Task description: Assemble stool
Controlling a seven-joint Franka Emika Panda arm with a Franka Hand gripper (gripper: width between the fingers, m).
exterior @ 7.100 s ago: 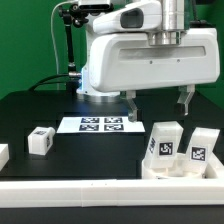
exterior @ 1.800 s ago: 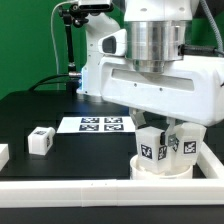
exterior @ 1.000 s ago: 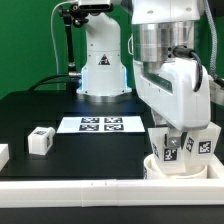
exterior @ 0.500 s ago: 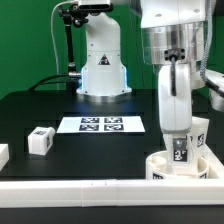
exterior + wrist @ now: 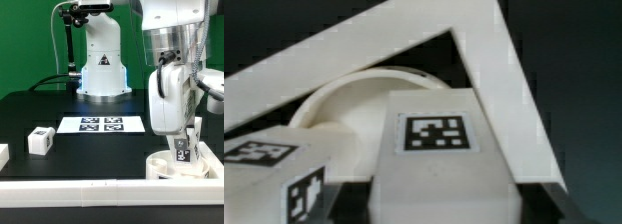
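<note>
I see a black table (image 5: 30, 115) before a green backdrop (image 5: 25, 40), with a white rail (image 5: 70, 188) along the bottom of the frame and the marker board (image 5: 100, 125) flat at centre. One loose leg (image 5: 40, 140) lies on its side at lower left, well apart from the rest. At lower right the seat disc (image 5: 160, 167) lies just beside the rail, and a tagged leg (image 5: 181, 152) stands upright on it, directly beneath my gripper (image 5: 178, 136). The fingertips pinch that leg. In the wrist view a second leg (image 5: 278, 175) stands just beside it
</note>
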